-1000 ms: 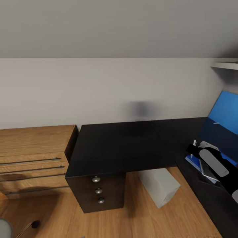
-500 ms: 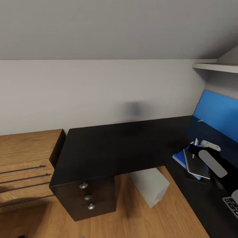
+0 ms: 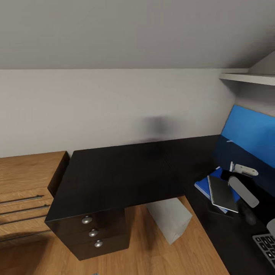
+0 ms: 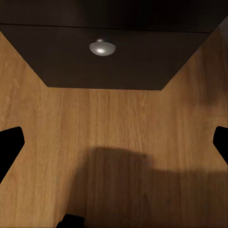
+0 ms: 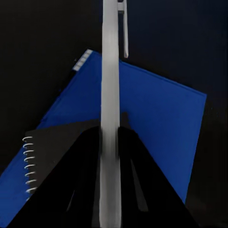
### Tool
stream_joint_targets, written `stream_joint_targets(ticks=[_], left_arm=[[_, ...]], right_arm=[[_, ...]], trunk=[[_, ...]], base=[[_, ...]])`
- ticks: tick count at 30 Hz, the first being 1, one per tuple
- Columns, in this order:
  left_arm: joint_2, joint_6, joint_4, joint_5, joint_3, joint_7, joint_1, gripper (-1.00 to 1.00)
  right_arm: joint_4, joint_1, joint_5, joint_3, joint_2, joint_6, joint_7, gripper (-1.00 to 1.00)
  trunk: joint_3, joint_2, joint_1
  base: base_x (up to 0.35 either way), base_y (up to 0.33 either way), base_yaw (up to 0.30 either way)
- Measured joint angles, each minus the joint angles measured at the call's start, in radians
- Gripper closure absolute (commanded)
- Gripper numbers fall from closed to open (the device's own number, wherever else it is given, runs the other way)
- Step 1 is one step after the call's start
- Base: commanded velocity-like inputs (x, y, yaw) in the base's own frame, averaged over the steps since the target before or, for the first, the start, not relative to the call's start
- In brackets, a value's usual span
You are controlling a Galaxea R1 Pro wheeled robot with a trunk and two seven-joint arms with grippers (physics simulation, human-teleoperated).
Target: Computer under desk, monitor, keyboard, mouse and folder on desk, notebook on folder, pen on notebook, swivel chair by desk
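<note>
Three drawer knobs mark the black drawer unit [image 3: 93, 231] at the left end of the desk [image 3: 122, 172], just beside a light-wood dresser [image 3: 23, 183]; the left wrist view looks down on the plank floor [image 4: 114, 156] in front of that unit, with the left gripper [image 4: 114, 142] spread wide, its dark fingertips at opposite edges and nothing between them. Moving right, the computer [image 3: 170, 219] stands on the floor under the desk, tucked into the inner corner of the L. Further right, on the glossy top, the folder [image 3: 204, 187] lies flat with the notebook [image 3: 222, 193] stacked on it, its spiral edge visible in the right wrist view. Above that stack the right gripper [image 5: 110, 142] is clamped on the pen [image 5: 110, 95], which runs straight out between the fingers, its clip end reaching out over the far part of the folder [image 5: 156, 118]. At the far right, a corner of the keyboard [image 3: 266, 244] sits on the desk. The step in hand looks to be the pen placement: the next move calls for lowering the pen onto the notebook [image 5: 57, 152], nearly flat so it does not roll off, then opening the fingers.
</note>
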Motion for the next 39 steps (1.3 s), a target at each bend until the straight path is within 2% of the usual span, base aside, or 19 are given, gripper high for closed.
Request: stream_joint_targets(ticks=[3,8,23,27,28,30,39], left_arm=[[0.0,0.0,0.0,0.0,0.001,0.0,0.0,-1.0],[0.0,0.0,0.0,0.0,0.002,0.001,0.0,-1.0],[0.0,-0.003,-0.005,0.0,0.006,0.002,0.0,-1.0],[0.0,-0.047,-0.008,0.0,0.008,0.004,0.0,-1.0],[0.0,-0.079,-0.008,0.001,0.008,0.003,0.0,-1.0],[0.0,-0.095,-0.008,0.001,0.008,0.003,0.0,-1.0],[0.0,-0.106,-0.008,0.002,0.007,0.003,0.0,-1.0]], right_arm=[[0.036,0.0,0.002,0.001,0.005,0.004,0.01,1.0],[0.052,0.0,0.004,0.001,0.03,0.046,0.018,1.0],[0.054,0.0,0.006,0.002,0.045,0.063,0.022,1.0],[0.056,0.0,0.006,0.002,0.046,0.084,0.022,1.0],[0.077,-0.001,0.007,0.001,0.047,0.088,0.024,1.0],[0.102,-0.001,0.008,0.001,0.048,0.088,0.027,1.0],[0.135,-0.002,0.012,0.001,0.049,0.089,0.039,1.0]], trunk=[[0.0,0.0,0.0],[0.0,0.0,0.0],[0.0,0.0,0.0],[0.0,0.0,0.0],[0.0,0.0,0.0],[0.0,0.0,0.0],[0.0,0.0,0.0]], base=[[0.002,-0.004,0.0],[0.0,0.0,0.0],[0.0,0.0,0.0],[0.0,0.0,0.0],[0.0,0.0,0.0],[0.0,0.0,0.0],[0.0,0.0,0.0]])
